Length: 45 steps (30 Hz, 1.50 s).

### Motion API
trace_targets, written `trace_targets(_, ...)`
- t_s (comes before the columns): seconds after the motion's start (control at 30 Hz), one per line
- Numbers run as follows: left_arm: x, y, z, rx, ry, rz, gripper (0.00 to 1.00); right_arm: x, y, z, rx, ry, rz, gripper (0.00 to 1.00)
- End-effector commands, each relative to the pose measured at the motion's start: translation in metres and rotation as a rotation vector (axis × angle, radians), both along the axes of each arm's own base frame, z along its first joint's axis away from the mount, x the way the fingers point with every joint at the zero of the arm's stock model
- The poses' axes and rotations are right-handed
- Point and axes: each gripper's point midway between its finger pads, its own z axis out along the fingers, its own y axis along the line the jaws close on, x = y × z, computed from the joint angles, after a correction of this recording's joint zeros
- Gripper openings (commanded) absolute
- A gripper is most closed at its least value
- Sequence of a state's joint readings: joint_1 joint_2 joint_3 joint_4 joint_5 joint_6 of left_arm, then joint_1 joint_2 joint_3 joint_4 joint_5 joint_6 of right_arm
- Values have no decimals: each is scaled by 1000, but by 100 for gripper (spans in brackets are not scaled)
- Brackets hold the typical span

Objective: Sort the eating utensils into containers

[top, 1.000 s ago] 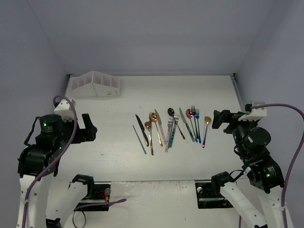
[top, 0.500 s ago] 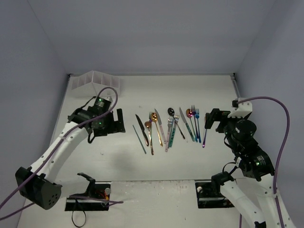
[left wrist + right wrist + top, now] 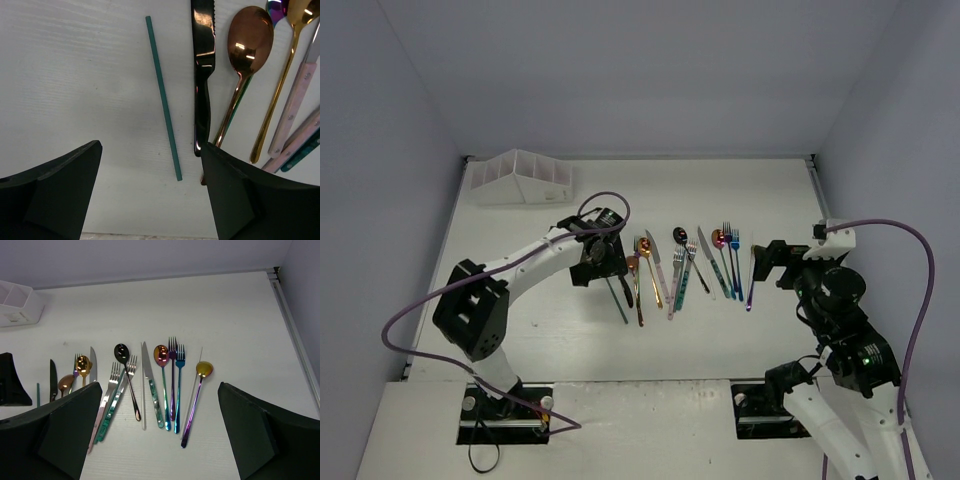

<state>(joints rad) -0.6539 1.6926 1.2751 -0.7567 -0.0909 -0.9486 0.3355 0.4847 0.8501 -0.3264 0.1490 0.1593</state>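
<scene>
One wide white desk (image 3: pixel 770 190) carries everything. At its far-left corner stand the containers (image 3: pixel 520 178), a white rack well apart from the eating utensils (image 3: pixel 678 270), which lie in a loose row mid-desk. The left jaws, spread wide and holding nothing, hang over the row's left end, straddling a thin teal rod (image 3: pixel 163 97) beside a black knife (image 3: pixel 202 75) and a copper spoon (image 3: pixel 249 42). The right jaws, equally wide and empty, hover near the row's right end. These pieces look stiff, light and probably slippery, so a mid-handle pinch seems wisest. Neighbours lie close, some overlapping, and a descending finger could nudge the knife.
</scene>
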Motion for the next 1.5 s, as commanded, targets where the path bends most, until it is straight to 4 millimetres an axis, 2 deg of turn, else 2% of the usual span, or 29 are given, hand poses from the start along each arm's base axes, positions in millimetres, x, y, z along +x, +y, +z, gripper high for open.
trace_targets(0.0, 23, -11, 6, -29, -90, 104, 75, 2, 1, 15, 33, -66, -3, 100)
trace_targets(0.27, 21, -7, -25, 54, -76, 168, 61, -3, -1, 20, 40, -90, -4, 100)
trace_targets(0.6, 21, -5, -45, 103, -57, 197, 43, -7, -3, 23, 47, -109, -10, 100)
trace_targets(0.9, 13, 1, -67, 152, -9, 191, 11, -11, -3, 26, 53, -127, -2, 100)
trace_targets(1.0, 12, 3, -66, 160, -5, 170, 1, -11, -2, 25, 52, -126, 4, 100)
trace_targets(1.07, 12, 6, -59, 162, -25, 160, 0, -11, -2, 26, 52, -127, 7, 100)
trace_targets(1.2, 23, 21, -22, 175, -135, 143, 0, -12, -1, 27, 51, -130, 16, 100)
trace_targets(1.33, 49, 50, 61, 221, -360, 62, 0, -14, 8, 36, 52, -141, 67, 100)
trace_targets(1.47, 71, 97, 141, 279, -560, 56, 0, -11, 21, 39, 57, -124, 133, 100)
